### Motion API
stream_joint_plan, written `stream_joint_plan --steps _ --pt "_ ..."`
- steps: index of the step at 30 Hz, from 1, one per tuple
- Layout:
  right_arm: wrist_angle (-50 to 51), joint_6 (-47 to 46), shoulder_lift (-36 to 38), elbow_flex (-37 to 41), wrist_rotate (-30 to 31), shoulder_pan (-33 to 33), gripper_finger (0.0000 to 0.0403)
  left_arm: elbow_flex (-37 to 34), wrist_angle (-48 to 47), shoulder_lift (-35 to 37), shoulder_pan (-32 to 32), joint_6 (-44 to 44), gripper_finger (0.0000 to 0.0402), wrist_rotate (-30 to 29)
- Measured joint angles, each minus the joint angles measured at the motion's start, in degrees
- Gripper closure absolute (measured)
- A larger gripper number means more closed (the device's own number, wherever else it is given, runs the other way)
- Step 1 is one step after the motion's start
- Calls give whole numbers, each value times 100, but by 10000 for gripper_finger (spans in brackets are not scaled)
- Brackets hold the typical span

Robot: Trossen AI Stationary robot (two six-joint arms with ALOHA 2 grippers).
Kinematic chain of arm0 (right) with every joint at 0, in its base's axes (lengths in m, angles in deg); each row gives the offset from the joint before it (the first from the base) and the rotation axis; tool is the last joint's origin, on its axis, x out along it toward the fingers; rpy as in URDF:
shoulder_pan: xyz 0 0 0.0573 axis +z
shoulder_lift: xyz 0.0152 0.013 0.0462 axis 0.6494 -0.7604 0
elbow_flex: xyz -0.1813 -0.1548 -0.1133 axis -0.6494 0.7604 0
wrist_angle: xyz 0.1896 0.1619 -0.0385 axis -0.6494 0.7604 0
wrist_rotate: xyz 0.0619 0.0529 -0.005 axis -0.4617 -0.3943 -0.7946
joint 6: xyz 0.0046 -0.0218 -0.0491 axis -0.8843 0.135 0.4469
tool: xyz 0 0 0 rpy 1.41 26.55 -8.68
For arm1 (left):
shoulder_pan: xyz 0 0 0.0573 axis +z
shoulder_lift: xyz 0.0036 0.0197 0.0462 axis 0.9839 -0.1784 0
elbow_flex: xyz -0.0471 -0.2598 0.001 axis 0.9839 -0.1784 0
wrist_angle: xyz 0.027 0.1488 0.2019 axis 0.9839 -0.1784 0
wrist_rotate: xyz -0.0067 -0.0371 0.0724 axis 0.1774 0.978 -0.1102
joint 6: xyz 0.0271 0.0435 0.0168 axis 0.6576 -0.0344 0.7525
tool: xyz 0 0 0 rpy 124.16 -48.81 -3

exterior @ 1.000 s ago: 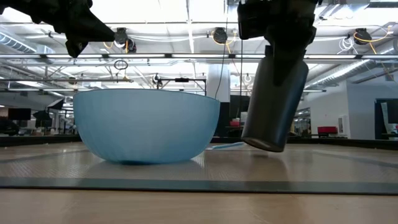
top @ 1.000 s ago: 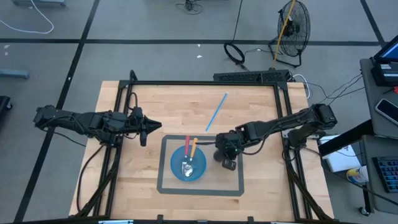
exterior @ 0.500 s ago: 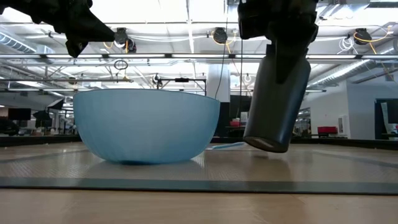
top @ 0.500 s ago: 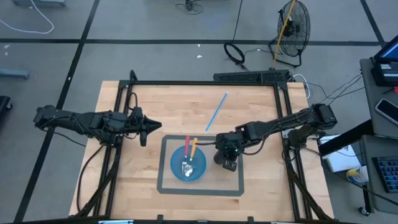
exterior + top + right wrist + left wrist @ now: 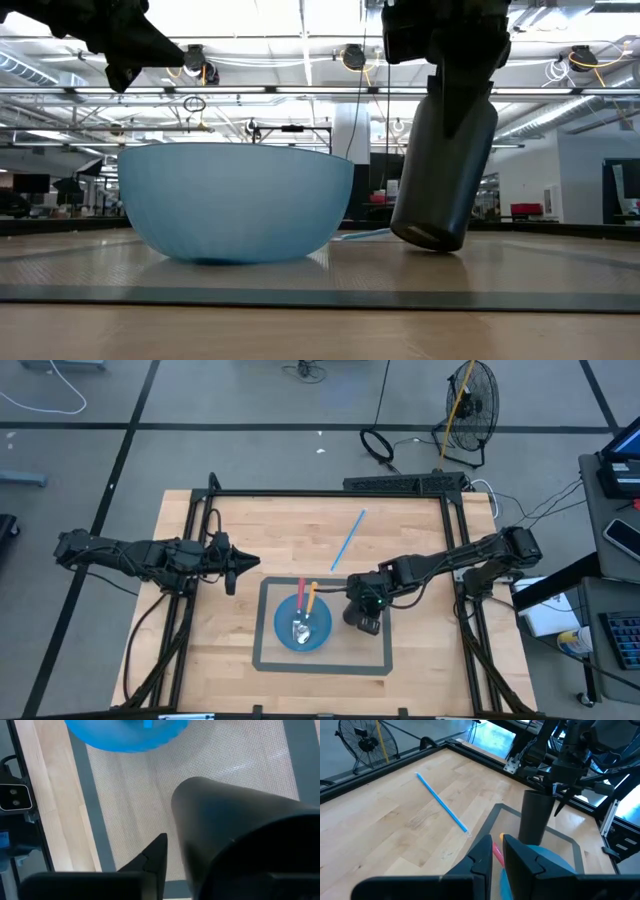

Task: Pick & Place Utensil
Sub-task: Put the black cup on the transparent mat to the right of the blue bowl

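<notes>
The right gripper holds a dark cup by its rim, one finger outside the wall and the other seemingly inside; the cup is tilted, its lower edge touching or just above the grey mat beside the blue bowl, and I cannot tell how firmly the fingers pinch it. In the bowl lie a red-handled utensil, an orange-handled one and something silvery, so part of the placing looks done. A blue straw lies on the bare wood just beyond the mat's back edge, probably one piece left to fetch. What seems left now is setting the cup upright and letting go. The left gripper waits above the table's left side, clear of the mat, its fingers nearly pressed together on nothing
</notes>
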Motion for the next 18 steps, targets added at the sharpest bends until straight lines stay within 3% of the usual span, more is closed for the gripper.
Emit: stream_joint_plan --steps 7,18 --pt "-229 -14 0 0 -14 0 307 0 0 -1 0 -5 353 2" --pt "-504 -55 0 -2 -164 2 295 0 0 2 0 -19 353 11"
